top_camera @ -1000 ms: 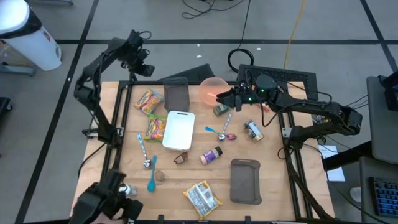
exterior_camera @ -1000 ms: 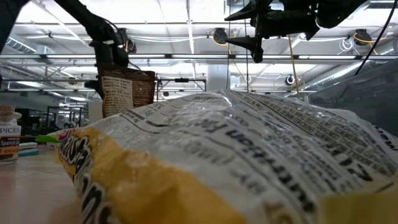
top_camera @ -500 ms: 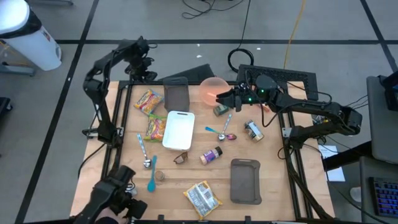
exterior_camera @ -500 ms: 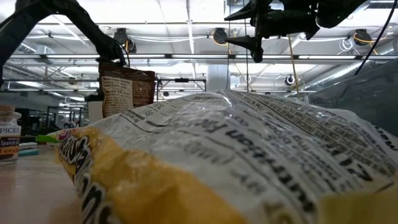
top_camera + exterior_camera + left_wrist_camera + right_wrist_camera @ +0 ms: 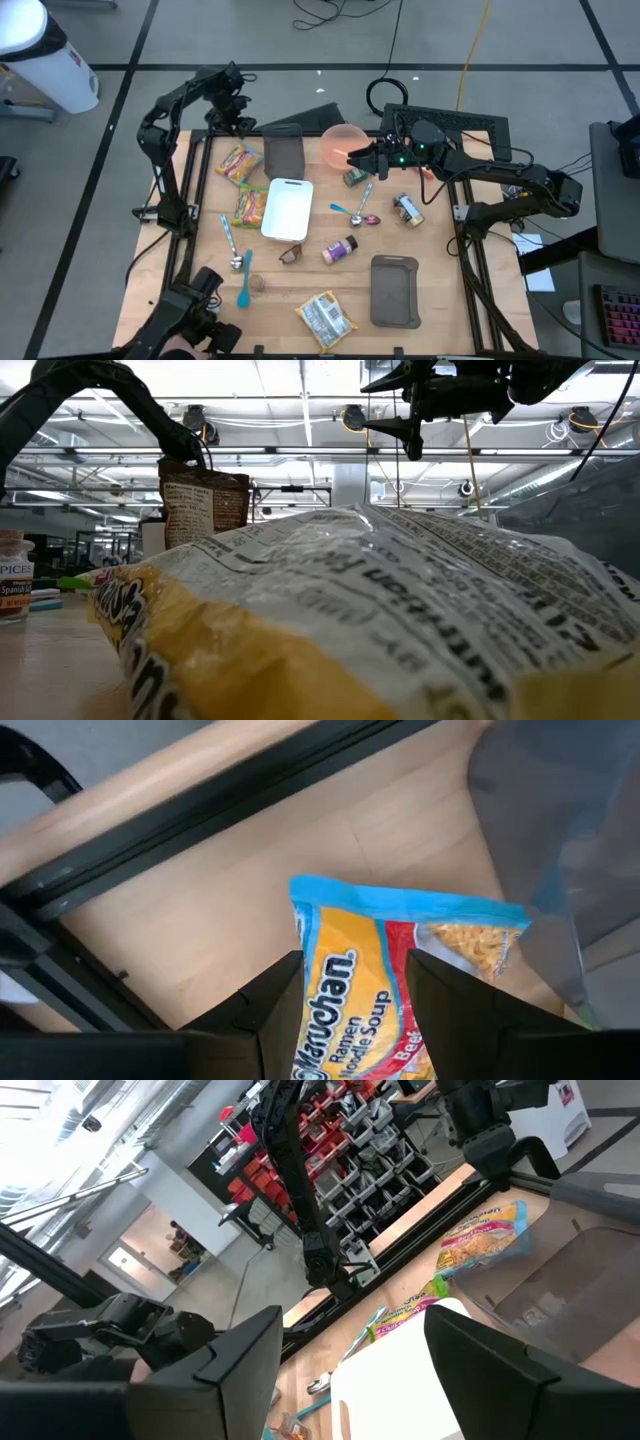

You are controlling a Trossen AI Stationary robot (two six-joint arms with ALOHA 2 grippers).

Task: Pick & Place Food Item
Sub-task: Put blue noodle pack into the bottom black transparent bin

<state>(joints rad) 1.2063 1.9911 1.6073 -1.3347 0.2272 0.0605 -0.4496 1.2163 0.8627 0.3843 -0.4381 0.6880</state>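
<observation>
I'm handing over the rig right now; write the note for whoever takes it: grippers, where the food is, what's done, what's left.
Left gripper: jaws open, empty, hovering over the ramen packet at the table's far left corner.
Right gripper: jaws open, empty, raised near the pink bowl.
Other items: second noodle packet beside the white tray; snack bag at the near edge; two grey trays empty.
Done: nothing picked.
Left: lower, grip the ramen packet, place it.

Left tool (image 5: 345, 1010) above ramen packet (image 5: 237, 161), path down clear (grey tray (image 5: 283, 150) just beside); fingers apart.
</observation>
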